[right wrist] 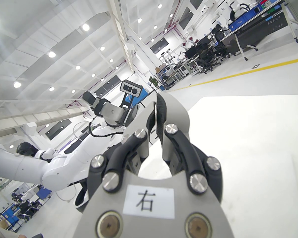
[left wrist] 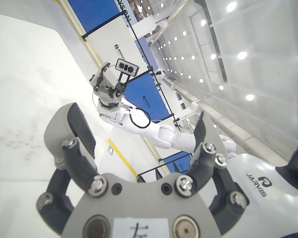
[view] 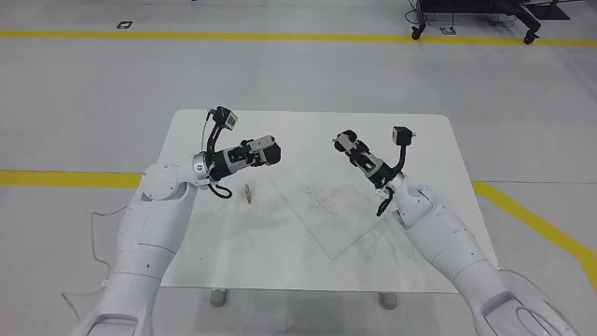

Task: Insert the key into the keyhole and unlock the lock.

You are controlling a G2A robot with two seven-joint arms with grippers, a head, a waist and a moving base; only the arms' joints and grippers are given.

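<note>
- The left gripper (left wrist: 137, 115) is wide open. Its 2 ribbed pads (left wrist: 80, 127) stand far apart with nothing between them. It is held up off the table, aimed across at the other arm.
- The right gripper (right wrist: 157, 105) is closed, its 2 pads pressed close together. A thin metal key shows between them, though something so thin there is hard to make out.
- Both grippers hang in the air above the white table (view: 410, 252), facing each other with a gap between them. The right one grasps the key; only the left is empty.
- The other task item in sight is a small brass-coloured piece (view: 247, 192) lying on the table. It is near the left gripper, a little closer to the robot. It is too small to tell whether it is the lock.
- Judged from this, the task has barely begun: the key is held but nothing is inserted.
- The open left gripper is the nearer one and is already spread for a pickup, but moving it across to the right gripper looks like the natural next move.
- The piece lies low on a smooth top, so a pinch could push it sideways instead of lifting it.
</note>
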